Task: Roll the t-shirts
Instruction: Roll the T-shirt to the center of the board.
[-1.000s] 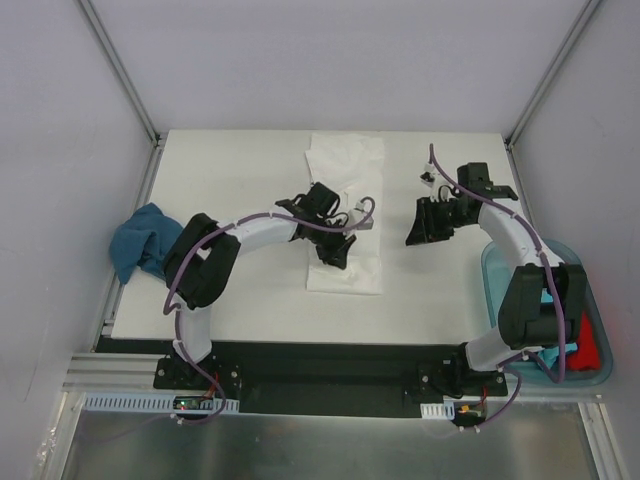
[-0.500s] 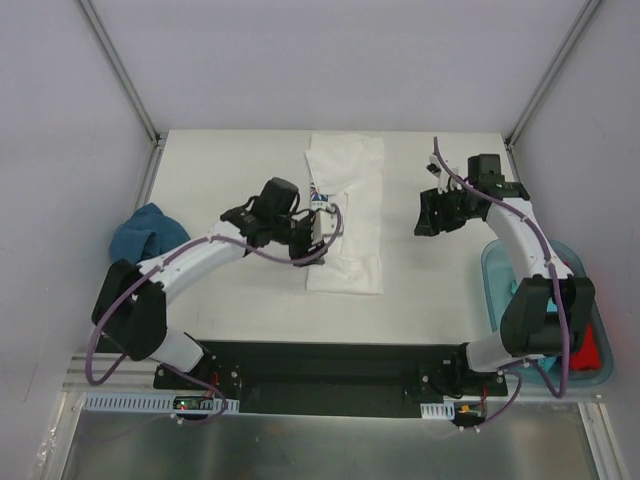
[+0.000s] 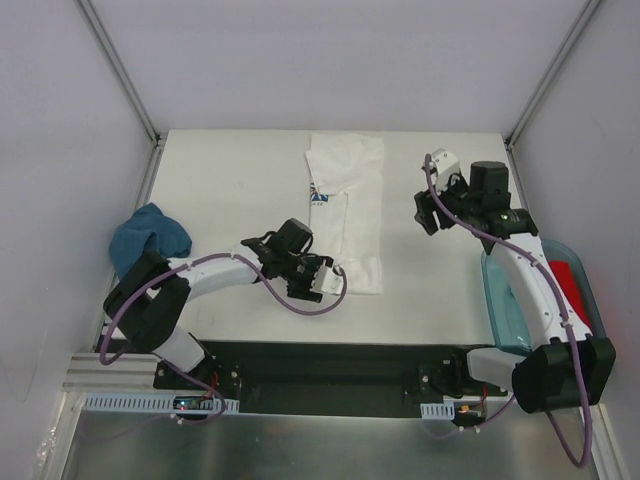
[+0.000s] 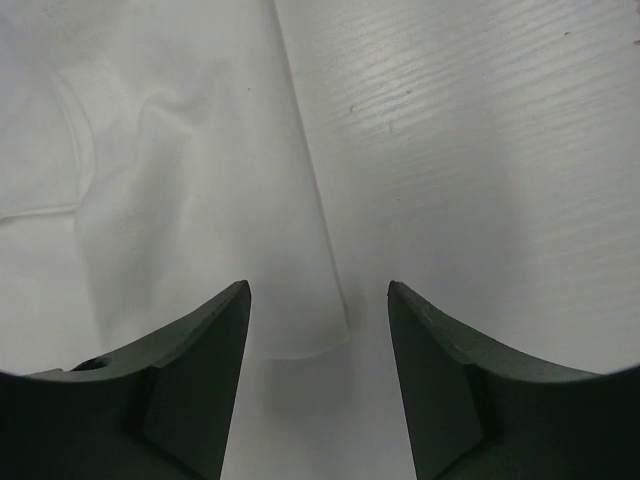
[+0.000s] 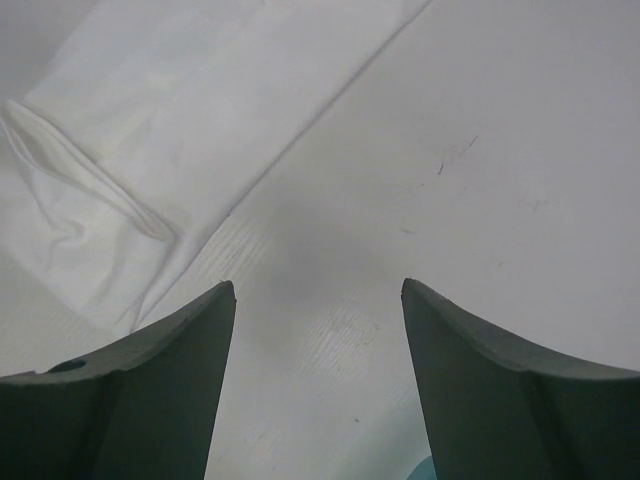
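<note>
- Hovering at the near corner of the white t-shirt, left hand open, empty, ready to roll.
- Hanging beside it, right hand open, empty too.

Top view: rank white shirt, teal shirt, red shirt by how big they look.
1. white shirt: long folded strip, clearly largest.
2. teal shirt: bunched at the table's left edge.
3. red shirt: only a small patch shows inside the bin, so its full size is unclear.
</note>
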Motion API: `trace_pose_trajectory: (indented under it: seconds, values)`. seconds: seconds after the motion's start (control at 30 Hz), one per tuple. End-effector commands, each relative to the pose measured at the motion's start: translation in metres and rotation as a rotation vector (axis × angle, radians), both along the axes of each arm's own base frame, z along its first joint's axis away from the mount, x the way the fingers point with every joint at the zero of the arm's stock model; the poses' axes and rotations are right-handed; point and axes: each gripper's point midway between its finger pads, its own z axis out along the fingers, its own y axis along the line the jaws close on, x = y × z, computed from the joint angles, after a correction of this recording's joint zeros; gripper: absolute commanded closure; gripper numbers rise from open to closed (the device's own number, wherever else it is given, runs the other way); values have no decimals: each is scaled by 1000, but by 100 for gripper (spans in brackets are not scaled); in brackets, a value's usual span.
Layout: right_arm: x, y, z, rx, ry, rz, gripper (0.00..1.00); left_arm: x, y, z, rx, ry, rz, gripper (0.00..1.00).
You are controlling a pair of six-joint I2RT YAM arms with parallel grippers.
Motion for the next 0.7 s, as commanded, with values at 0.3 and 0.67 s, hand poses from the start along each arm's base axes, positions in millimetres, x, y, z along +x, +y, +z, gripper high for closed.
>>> trace_pose_trajectory:
  seconds: [0.3,0.67]
  values:
    - [-54,19,-57,-213,-151,316,29,13,4,-29,157,3,126,82]
    - [-131,106,-115,-288,-288,896,26,-3,-10,28,2,552,357,100]
